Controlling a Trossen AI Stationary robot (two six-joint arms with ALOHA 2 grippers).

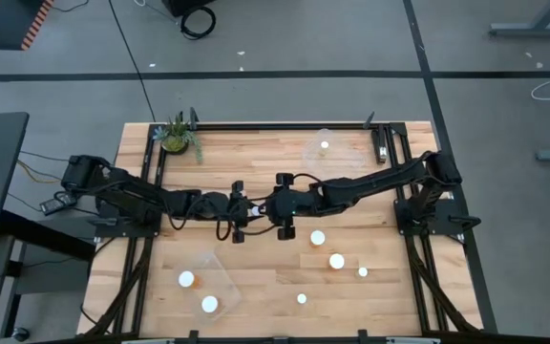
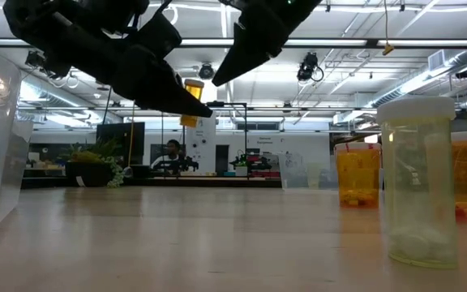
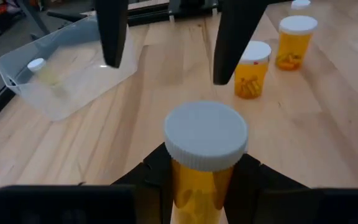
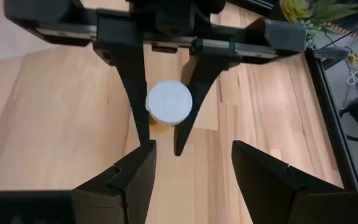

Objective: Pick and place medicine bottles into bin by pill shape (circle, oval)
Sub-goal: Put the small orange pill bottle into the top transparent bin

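An orange medicine bottle with a white cap (image 3: 207, 140) hangs in the air over the table's middle, with my left gripper (image 1: 249, 211) shut on it. My right gripper (image 1: 268, 209) faces it from the table's right side, open. Its two fingers (image 3: 232, 43) stand apart just beyond the bottle and touch nothing. In the right wrist view the cap (image 4: 169, 102) shows past my right gripper (image 4: 191, 168). Several more bottles (image 1: 337, 260) stand on the wood at the near right. My left gripper pinches the bottle's orange body (image 3: 194, 186), just under the cap, between its two fingers (image 3: 244, 177). They come at it from the table's left, slanting a little downward. The bottle sits about upright, cap up, lifted clear of the table (image 2: 191, 101).
A clear bin (image 1: 220, 277) at the near left holds two bottles. Another clear bin (image 1: 325, 151) at the far right holds one bottle (image 3: 37, 65). A small potted plant (image 1: 177, 137) stands at the far left corner. Bare wood lies between the bins.
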